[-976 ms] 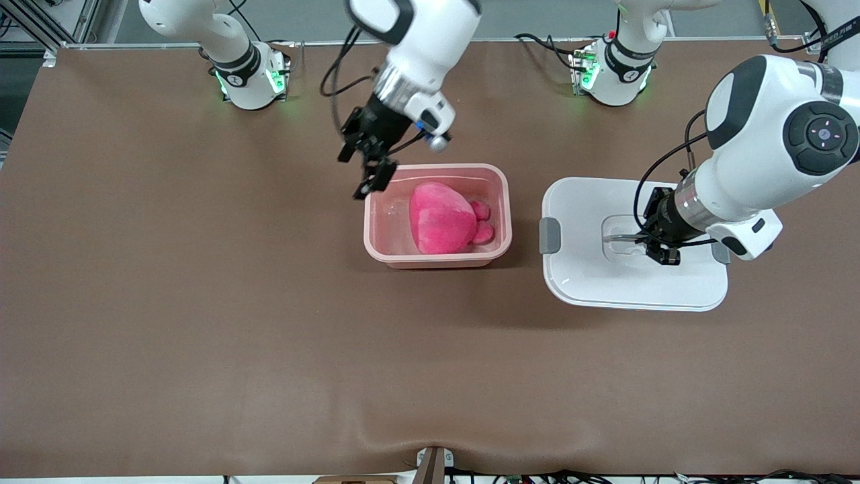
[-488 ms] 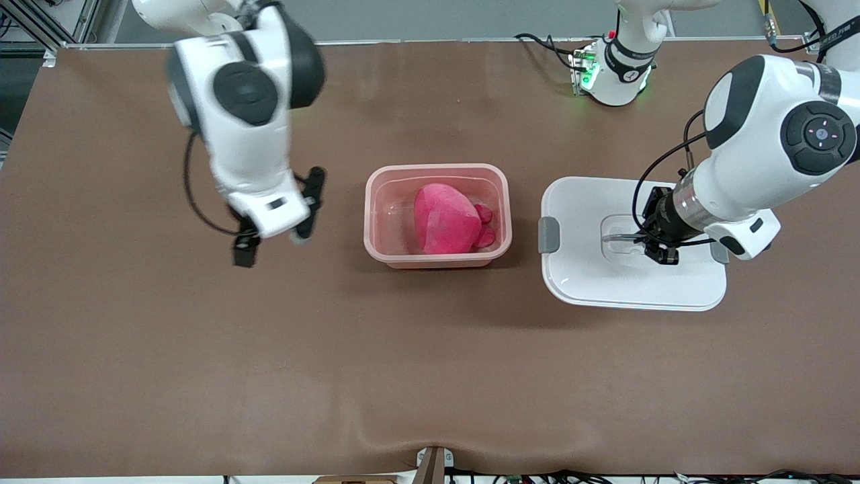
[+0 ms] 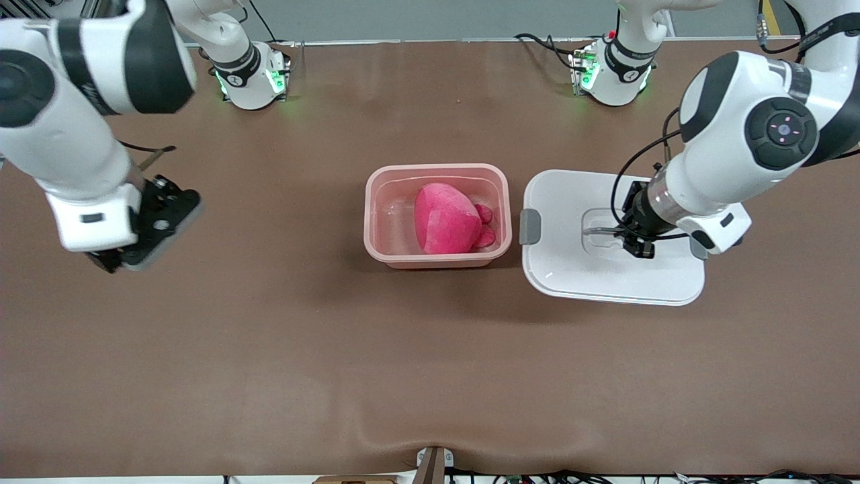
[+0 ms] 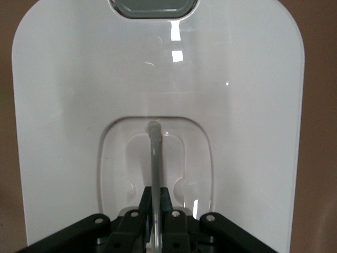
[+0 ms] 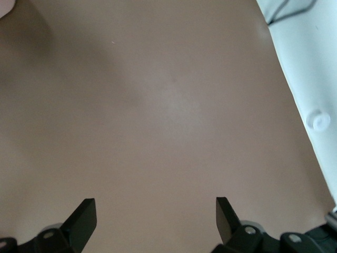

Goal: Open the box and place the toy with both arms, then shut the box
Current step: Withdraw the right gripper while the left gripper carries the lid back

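Brown mat over the whole table [image 3: 430, 370]. Box [image 3: 438, 259] sits open mid-table with the pink toy [image 3: 447, 219] inside. Lid [image 3: 571, 269] is held up in the air beside the box toward the left arm's end. Left gripper [image 3: 631, 235] is in the lid's recess, jaws clamped together on the clear handle bar [image 4: 154, 158]; grey clip [image 3: 529, 226] faces the box. Right gripper [image 3: 127, 259] is over bare mat at the right arm's end, well apart from the box, fingers [image 5: 84, 216] spread wide, holding nothing.

Versus a second ago: right gripper has swung away from the box rim to the table's end; lid and left gripper have shifted slightly toward the box.

No legible writing anywhere.
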`<state>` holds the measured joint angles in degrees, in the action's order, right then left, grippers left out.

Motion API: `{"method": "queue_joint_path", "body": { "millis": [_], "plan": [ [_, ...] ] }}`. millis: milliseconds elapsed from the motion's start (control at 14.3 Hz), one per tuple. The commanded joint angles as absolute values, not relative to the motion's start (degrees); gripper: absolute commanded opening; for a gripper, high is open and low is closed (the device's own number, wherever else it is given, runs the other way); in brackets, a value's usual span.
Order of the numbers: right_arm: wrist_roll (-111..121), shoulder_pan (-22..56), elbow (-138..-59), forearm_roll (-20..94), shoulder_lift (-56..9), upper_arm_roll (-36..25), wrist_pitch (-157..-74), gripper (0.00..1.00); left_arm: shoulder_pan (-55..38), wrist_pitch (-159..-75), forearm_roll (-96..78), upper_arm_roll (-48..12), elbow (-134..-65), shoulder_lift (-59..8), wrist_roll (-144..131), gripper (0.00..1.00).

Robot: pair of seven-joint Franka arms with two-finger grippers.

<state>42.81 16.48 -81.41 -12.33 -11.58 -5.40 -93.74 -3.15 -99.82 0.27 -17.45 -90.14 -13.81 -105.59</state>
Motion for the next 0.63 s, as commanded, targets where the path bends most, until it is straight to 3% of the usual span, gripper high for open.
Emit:
{"method": "queue_joint_path", "body": {
  "millis": [0, 349, 558],
  "plan": [
    [38.4, 10.6, -85.0, -9.3, -7.5, -4.1, -93.6, 1.0, -3.2, -100.1, -0.8, -18.7, -91.1, -12.7, -107.8, 0.0],
    [26.7, 2.0, -89.9, -4.0, -3.3, -4.1, -92.8, 1.0, -6.5, -101.1, -0.1, -20.2, -90.5, -14.2, -114.2, 0.0],
    [15.2, 1.1, -89.7, -3.3, -2.2, -4.0, -91.4, 1.0, -8.6, -102.0, 0.1, -20.2, -90.5, -14.6, -117.1, 0.0]
  ]
}}
